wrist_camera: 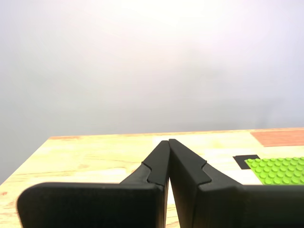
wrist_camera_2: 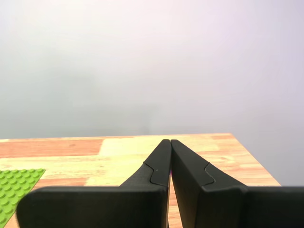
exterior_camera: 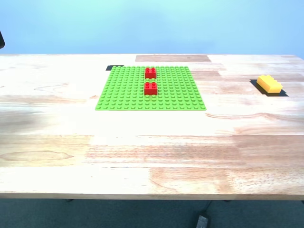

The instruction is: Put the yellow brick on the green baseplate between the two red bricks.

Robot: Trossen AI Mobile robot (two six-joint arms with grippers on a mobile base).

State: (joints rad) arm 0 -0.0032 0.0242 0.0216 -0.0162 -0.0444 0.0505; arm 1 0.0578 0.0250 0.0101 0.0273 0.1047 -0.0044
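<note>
The green baseplate lies flat on the wooden table in the exterior view, toward the far middle. The two red bricks stand on it in a line front to back, a narrow gap between them. The yellow brick rests on the table at the exterior view's right, on a black mark. My first gripper is shut with nothing in it; a corner of the baseplate shows beside it. My second gripper is shut and holds nothing too, with a baseplate corner in its view. Only a dark tip of one arm shows in the exterior view, at the left edge.
A black mark peeks out at the baseplate's far corner on the exterior view's left. A reddish plank patch lies behind the plate. The table's front edge runs across the exterior view, with a dark object on the floor below.
</note>
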